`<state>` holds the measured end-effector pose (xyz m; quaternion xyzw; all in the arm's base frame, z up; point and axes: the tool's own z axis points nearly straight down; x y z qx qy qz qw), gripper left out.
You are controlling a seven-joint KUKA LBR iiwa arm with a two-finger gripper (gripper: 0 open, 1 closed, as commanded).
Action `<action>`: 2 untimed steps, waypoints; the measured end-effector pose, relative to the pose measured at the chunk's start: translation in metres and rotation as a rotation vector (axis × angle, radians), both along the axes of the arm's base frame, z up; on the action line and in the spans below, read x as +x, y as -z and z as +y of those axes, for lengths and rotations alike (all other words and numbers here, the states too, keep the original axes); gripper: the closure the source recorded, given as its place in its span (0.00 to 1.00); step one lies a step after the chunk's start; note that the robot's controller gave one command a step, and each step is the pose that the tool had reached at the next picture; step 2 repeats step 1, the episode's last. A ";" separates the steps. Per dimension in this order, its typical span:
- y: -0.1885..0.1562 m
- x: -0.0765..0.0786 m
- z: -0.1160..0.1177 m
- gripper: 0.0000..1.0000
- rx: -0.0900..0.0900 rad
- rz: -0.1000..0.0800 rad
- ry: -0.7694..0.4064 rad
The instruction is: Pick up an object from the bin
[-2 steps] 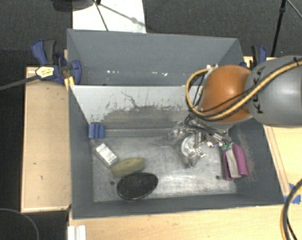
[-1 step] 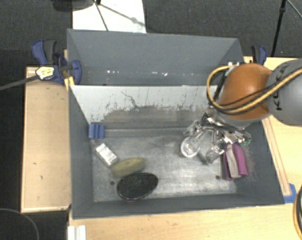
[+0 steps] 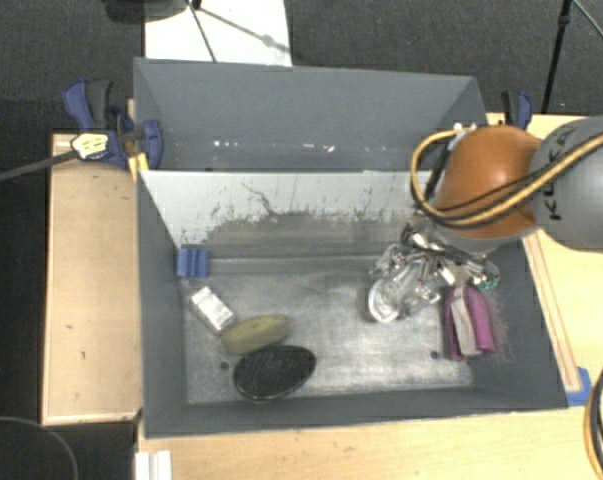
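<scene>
gripper (image 3: 403, 288) low, right side of bin (image 3: 331, 343), just left of purple thing (image 3: 469, 320) | jaws: can't tell | risk: shoves purple thing rightward, closes on nothing

Clear shiny thing (image 3: 384, 301) right of centre; purple-pink block (image 3: 469, 321) just beside, upright.

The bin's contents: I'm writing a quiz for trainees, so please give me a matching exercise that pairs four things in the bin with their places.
Things
1. blue block
2. black oval
3. purple object
4. white box

Places
A. right side, just beside the gripper
B. front left, closest to the front wall
C. left side, at the foot of the back wall
D. left side, between the blue block and an olive oval

Pairs: 1-C, 2-B, 3-A, 4-D
</scene>
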<state>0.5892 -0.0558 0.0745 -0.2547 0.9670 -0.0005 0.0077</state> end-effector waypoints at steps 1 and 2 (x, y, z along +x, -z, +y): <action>-0.145 0.003 -0.006 1.00 -0.003 0.003 0.040; -0.145 0.003 -0.006 1.00 -0.003 0.003 0.040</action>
